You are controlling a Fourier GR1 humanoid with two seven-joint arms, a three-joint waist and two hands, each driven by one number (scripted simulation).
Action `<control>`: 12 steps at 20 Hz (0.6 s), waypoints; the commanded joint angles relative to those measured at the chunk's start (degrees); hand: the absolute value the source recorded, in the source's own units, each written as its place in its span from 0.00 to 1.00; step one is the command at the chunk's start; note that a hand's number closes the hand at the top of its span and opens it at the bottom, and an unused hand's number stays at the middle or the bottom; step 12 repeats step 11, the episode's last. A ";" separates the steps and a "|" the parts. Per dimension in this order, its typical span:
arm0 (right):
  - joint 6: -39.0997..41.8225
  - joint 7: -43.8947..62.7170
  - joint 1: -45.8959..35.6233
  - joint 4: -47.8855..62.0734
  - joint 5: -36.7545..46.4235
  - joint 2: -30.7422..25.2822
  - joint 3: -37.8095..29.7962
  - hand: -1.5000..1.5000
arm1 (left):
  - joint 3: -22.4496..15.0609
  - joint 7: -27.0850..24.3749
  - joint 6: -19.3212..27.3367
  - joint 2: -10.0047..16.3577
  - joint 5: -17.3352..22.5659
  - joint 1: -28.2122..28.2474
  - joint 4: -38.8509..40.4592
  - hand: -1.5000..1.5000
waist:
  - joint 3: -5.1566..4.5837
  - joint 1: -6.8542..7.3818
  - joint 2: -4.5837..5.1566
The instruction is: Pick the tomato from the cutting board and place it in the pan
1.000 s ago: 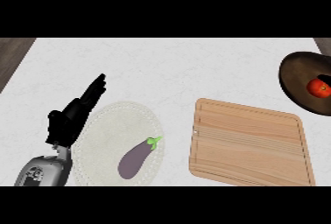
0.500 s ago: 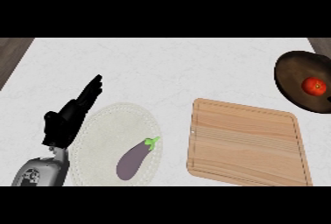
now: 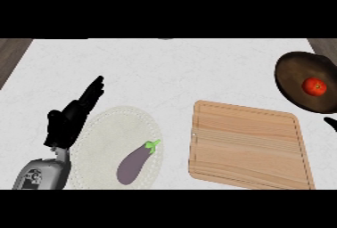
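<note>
The red tomato (image 3: 315,87) lies inside the dark round pan (image 3: 295,73) at the far right of the counter. Left of and below the pan, the wooden cutting board (image 3: 247,147) has nothing on it. My left hand (image 3: 69,118) rests at the left, open with its fingers straight and pointing up and away, beside the plate's left rim and holding nothing. My right hand does not clearly show. A small black stub (image 3: 330,124) pokes in at the right edge just below the pan, and I cannot tell what it is.
A pale round plate (image 3: 125,122) lies between my left hand and the board, with a purple eggplant (image 3: 135,162) on its lower part. The white counter runs wide behind them. A brown strip (image 3: 12,55) marks its far left edge.
The pan and tomato sit a little further left in the view than before, and the black stub has come into sight. The left hand, plate and board also sit a little further left.
</note>
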 commanded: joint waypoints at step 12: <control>-0.77 -8.98 10.59 -5.01 -6.67 7.95 5.21 0.00 | 0.96 0.38 0.38 -1.74 -2.52 0.97 -0.61 0.50 | -0.15 -0.95 -0.42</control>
